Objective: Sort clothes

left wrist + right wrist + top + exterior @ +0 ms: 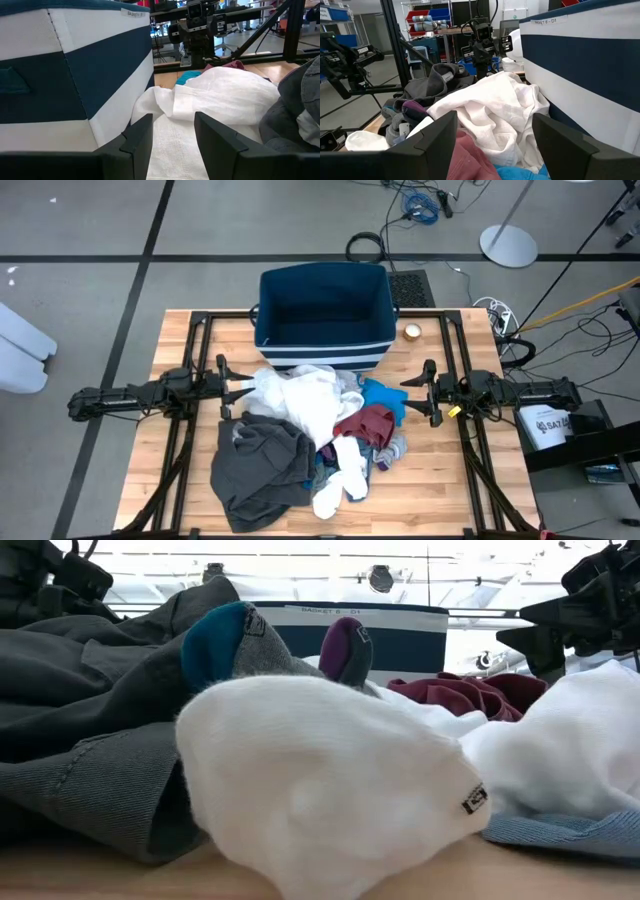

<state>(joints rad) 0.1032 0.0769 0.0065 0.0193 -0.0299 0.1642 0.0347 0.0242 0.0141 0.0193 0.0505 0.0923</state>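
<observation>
At centre frame, a heap of clothes (310, 435) lies on the wooden counter (180, 340), just below the navy striped bin (322, 315).
White garment (300, 398) on top, dark grey piece (258, 470) lower left, maroon (365, 423) and bright blue (383, 396) pieces right, white socks (338, 480) below. Left tool (238, 392) sits released at the white garment's edge; right tool (412, 393) released beside the blue piece, grasping nothing.

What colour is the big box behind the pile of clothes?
The box is navy blue with white stripes on its side. The left wrist view shows the stripes best.
</observation>
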